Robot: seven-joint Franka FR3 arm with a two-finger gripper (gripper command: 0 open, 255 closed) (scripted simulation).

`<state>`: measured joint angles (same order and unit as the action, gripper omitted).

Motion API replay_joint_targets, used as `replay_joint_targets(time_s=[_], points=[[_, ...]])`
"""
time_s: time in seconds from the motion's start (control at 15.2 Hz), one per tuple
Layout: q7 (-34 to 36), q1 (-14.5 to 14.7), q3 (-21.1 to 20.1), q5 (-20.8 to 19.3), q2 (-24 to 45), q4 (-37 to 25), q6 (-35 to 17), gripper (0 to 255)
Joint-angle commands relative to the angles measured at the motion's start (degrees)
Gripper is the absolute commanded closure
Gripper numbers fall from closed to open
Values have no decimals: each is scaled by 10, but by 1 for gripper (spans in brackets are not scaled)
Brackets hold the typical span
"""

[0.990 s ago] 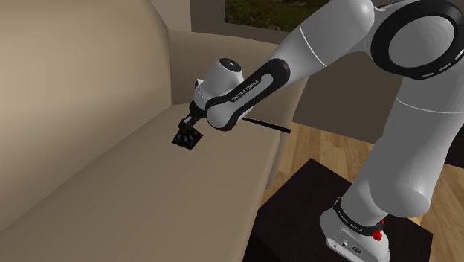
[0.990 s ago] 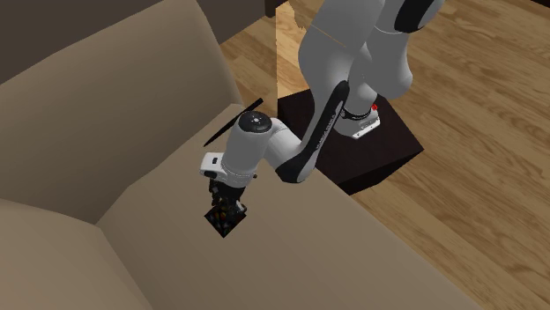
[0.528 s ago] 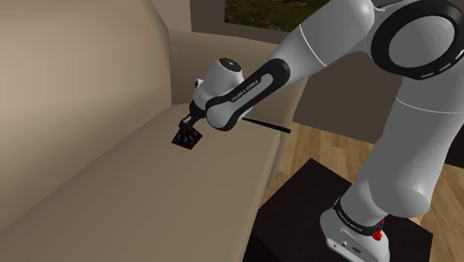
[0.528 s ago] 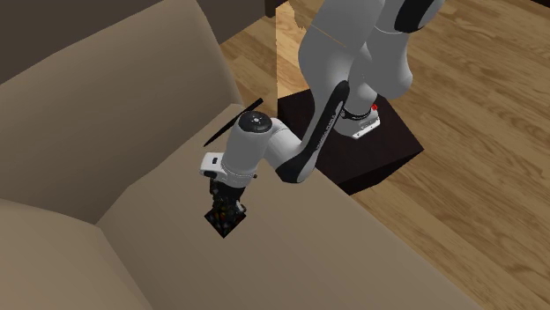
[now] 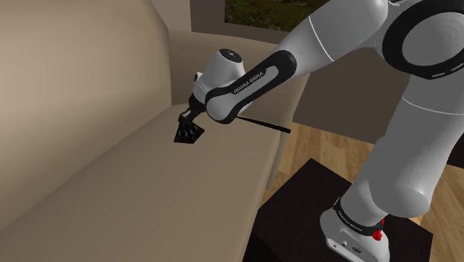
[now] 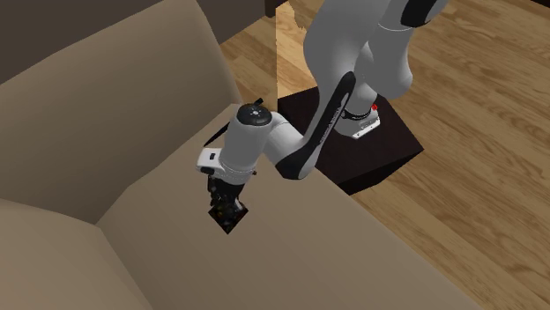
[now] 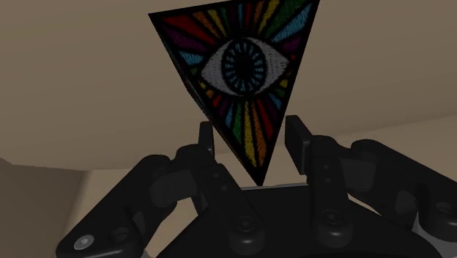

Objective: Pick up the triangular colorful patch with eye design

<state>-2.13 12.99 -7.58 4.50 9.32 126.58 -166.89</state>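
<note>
since the earlier frames the arm's wrist has risen a little, carrying the patch with it. shoulder view: the gripper (image 5: 190, 121) points down over the sofa (image 5: 111, 193), its fingers closed on the patch (image 5: 187, 135). the patch hangs just over the seat cushion near the foot of the backrest; contact with the cushion cannot be judged. the stand (image 5: 297, 216) sits at lower right. second exterior view: the gripper (image 6: 220, 198) holds the patch (image 6: 228, 216) over the seat, and the stand (image 6: 388, 145) rests on the wood floor (image 6: 476, 194) beside the sofa (image 6: 132, 106). wrist view: the triangular patch (image 7: 242, 69) is striped in many colours around a white and blue eye. its lower corner is clasped between the fingers (image 7: 296, 135) of the gripper (image 7: 253, 139).
</note>
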Motion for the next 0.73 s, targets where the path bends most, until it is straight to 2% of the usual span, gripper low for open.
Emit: replay_joint_targets(time_s=[0.0,0.53,0.66], points=[[-2,-2,-1,2,-10,-4,14,255],[1,-3,0,2,-47,-25,72,255],[1,-3,0,2,-48,-25,73,255]])
